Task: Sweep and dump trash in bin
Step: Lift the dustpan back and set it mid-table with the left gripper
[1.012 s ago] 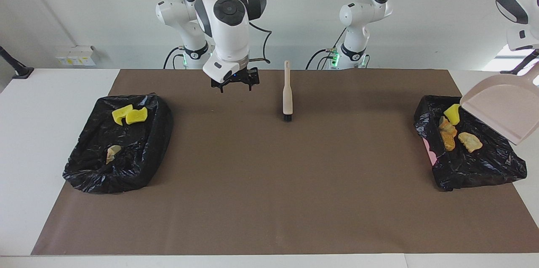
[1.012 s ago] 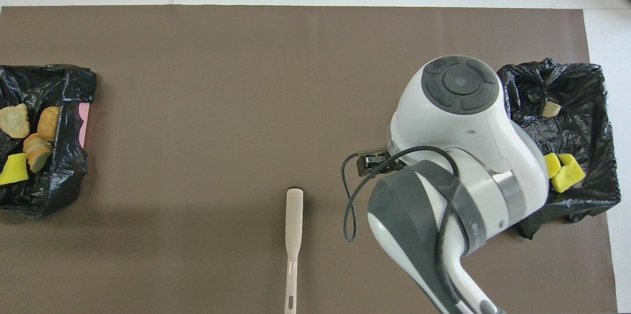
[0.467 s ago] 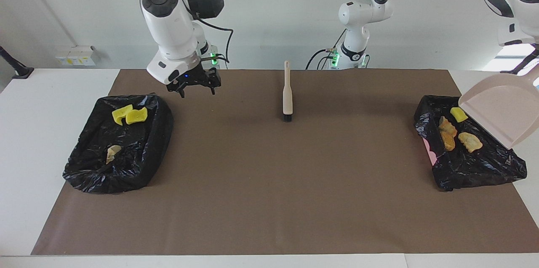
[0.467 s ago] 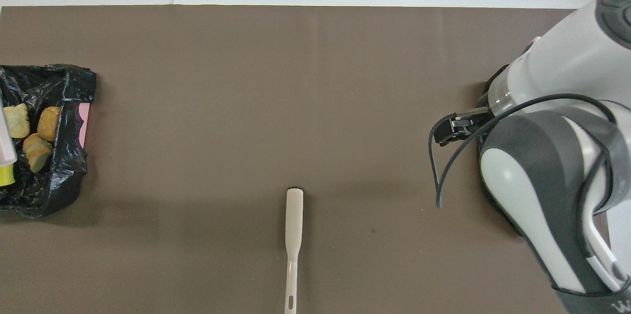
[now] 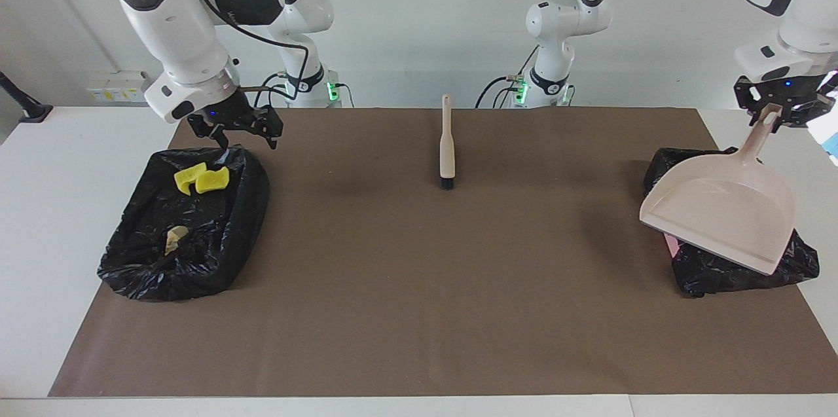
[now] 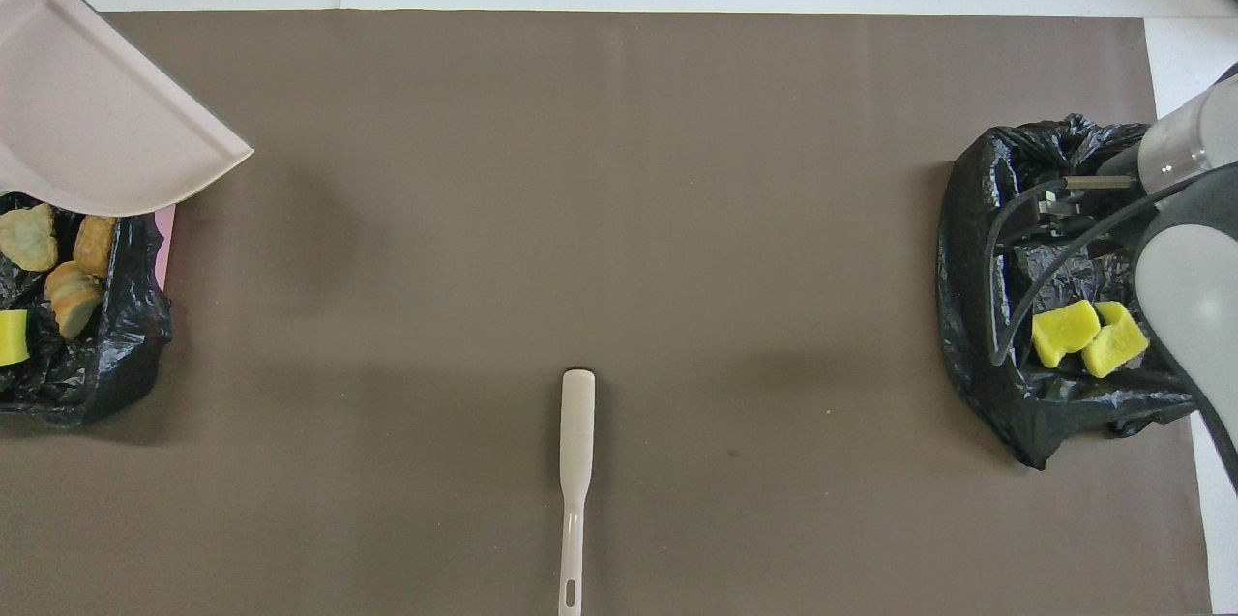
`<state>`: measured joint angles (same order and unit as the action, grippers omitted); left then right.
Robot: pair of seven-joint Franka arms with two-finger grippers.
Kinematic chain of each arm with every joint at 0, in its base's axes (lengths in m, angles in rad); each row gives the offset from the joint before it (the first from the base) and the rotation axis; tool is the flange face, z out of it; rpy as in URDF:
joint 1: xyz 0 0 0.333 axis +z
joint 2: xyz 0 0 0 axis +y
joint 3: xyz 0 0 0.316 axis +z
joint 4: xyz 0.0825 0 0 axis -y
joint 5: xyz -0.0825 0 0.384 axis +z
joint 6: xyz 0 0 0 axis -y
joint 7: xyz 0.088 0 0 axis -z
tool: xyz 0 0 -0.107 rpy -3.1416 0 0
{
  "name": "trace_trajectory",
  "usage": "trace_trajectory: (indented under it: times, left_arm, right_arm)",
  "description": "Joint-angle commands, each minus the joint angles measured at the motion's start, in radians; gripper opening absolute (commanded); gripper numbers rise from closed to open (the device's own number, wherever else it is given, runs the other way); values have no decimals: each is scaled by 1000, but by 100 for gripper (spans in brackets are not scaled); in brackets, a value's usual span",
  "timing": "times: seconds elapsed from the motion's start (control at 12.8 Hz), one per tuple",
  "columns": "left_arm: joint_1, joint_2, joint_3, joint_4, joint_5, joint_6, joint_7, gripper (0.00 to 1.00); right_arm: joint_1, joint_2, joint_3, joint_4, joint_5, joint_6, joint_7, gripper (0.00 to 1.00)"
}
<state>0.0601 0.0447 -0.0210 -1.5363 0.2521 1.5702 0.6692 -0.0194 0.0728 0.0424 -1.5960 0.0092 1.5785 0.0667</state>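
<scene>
- Facing view: the left gripper [image 5: 772,114], at the left arm's end of the table, is clamped on the handle of the pale pink plastic dustpan [image 5: 720,211], which hangs tilted below it over the black-bag-lined bin [image 5: 802,260] and hides the bin's contents.
- The right gripper [image 5: 237,135], fingers spread apart and holding nothing, hovers over the mat-side half of the second black-lined bin [image 5: 131,266]. Two bright yellow sponge scraps [image 5: 201,179] lie just under it; a pale scrap [image 5: 175,237] lies deeper in.
- Between the grippers the brown mat [image 5: 419,312] lies bare apart from the beige hand brush [image 5: 447,142].
- Overhead view: four scraps [image 6: 48,273], tan, orange-brown and yellow, show in the bin beneath the dustpan; the pale scrap is hidden by the right arm.
</scene>
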Motion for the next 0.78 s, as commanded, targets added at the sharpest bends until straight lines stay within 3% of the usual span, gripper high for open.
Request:
trace_trajectory:
  times: [0.0,0.16,0.47,0.7]
  left_arm:
    - [-130,-6,10,-37,-101,-3,-311,0]
    - [-210,0,10,-51,-152,17,-466,0]
    - [-431,14,10,-186,-321,294,-885,0]
    - [-555,110,10,-196,-346,425,-1025,0]
  right_arm:
    - [-49,-28,11,5,-18,-9,-53,100]
    - [-70,-34,11,43,-14,-14,-47,100]
    - [-71,-39,13,61,-17,-34,-36,100]
    - [-76,-48,8,57,-15,-34,-36,100]
